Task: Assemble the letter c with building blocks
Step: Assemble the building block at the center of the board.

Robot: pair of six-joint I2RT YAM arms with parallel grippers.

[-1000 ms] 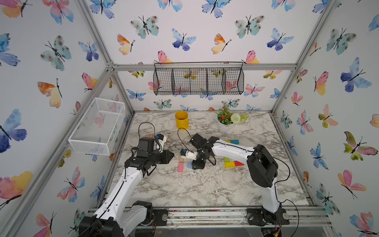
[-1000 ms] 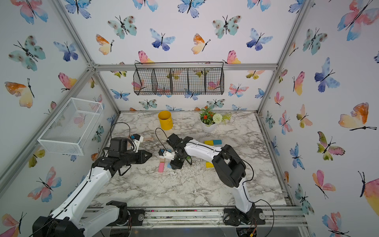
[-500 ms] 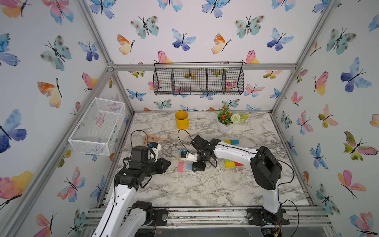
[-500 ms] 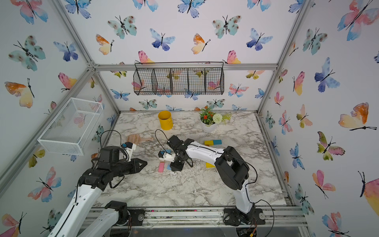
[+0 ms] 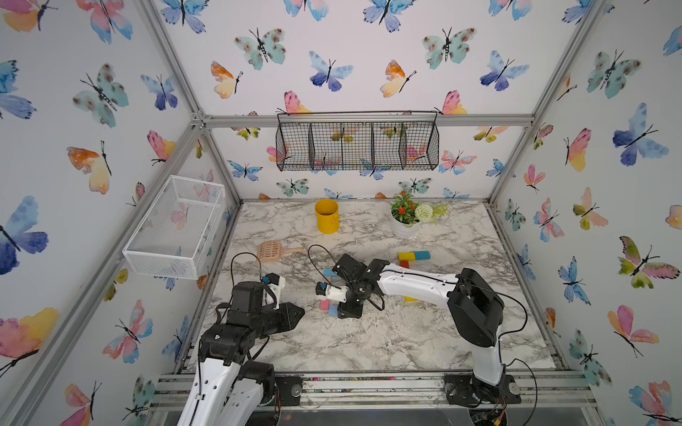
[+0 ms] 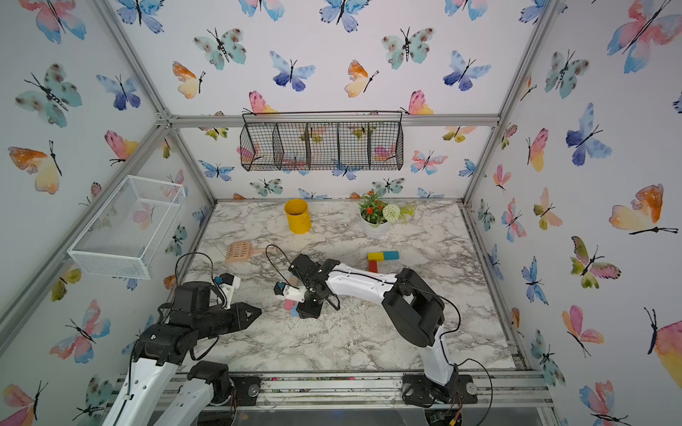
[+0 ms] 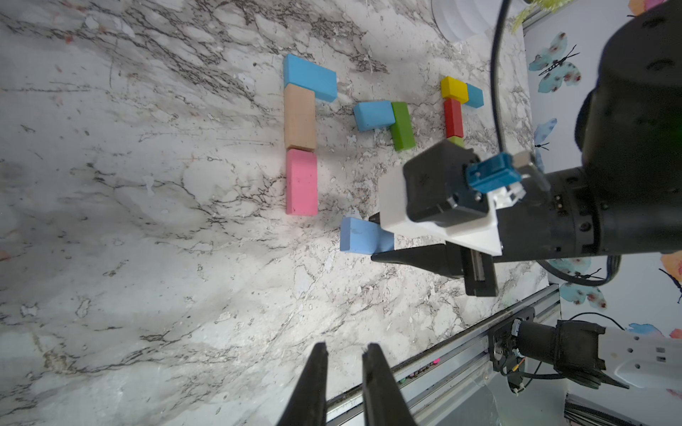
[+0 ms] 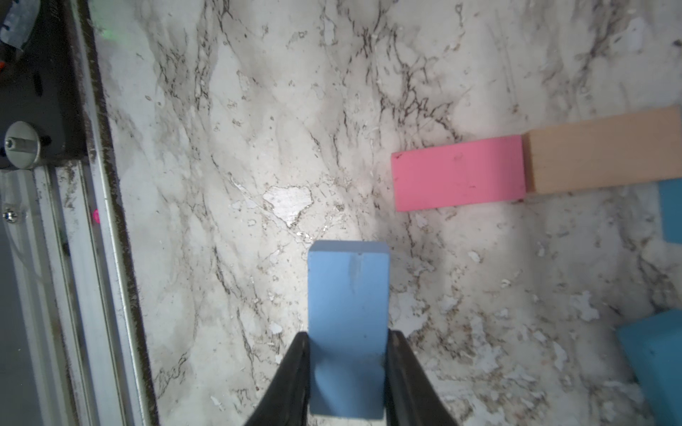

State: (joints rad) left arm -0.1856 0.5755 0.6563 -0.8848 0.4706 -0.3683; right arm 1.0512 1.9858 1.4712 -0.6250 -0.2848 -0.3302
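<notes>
No words, numbers, brands or signs can be read anywhere. The building blocks (image 7: 301, 182) have plain coloured faces, and the yellow cup (image 5: 327, 217) bears no legible print.

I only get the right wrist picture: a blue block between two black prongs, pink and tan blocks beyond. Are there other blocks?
Observer: Yes. Beyond your blue block, the left wrist view shows a green block, a red block and a yellow block.
Operator: What is the other arm doing?
Observer: The left pincer hangs empty, slightly open.
Operator: Anything besides blocks?
Observer: A yellow cup and a flowerpot stand farther back.
</notes>
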